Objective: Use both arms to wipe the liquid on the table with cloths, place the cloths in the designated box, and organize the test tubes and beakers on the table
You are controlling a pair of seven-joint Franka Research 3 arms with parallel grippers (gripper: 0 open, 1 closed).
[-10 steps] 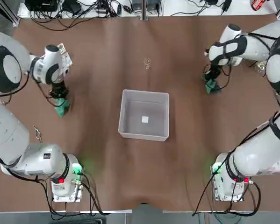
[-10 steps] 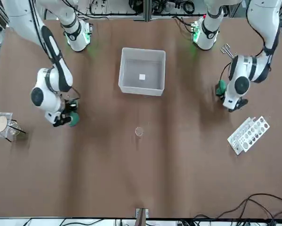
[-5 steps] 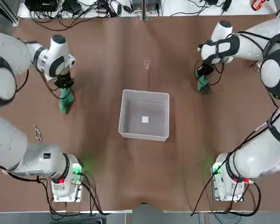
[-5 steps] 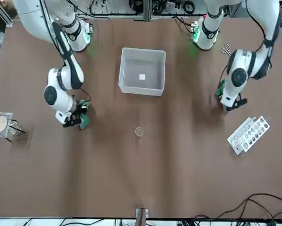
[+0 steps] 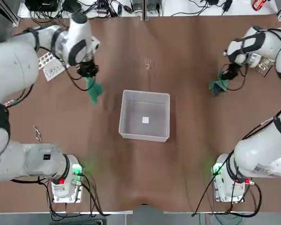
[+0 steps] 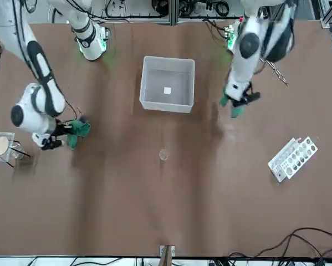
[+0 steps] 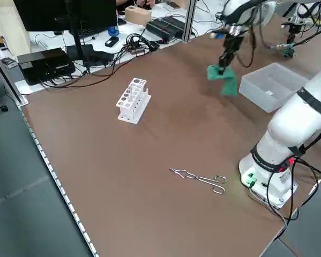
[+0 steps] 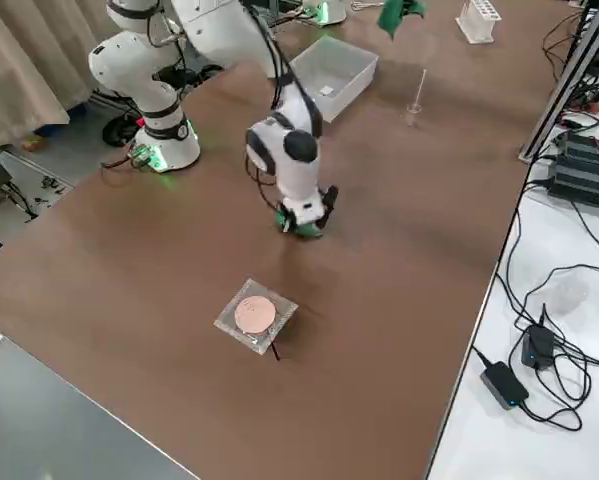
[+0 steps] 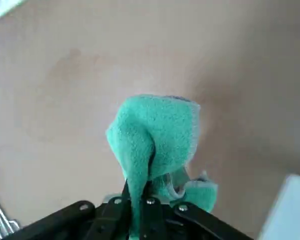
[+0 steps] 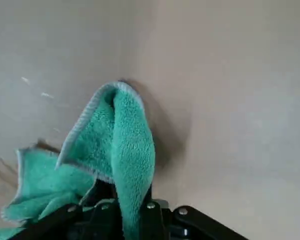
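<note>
Now the left fingers (image 9: 120, 214), pinching one cloth (image 9: 157, 127), moved nearer the box (image 5: 145, 138), maybe to drop it; the right fingers (image 10: 151, 220) pinch another (image 10: 132, 150) low over the table.

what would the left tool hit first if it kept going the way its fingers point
The left tool, shut on its cloth, points down; beyond the cloth comes bare table, probably, though the gap is hard to judge.
</note>
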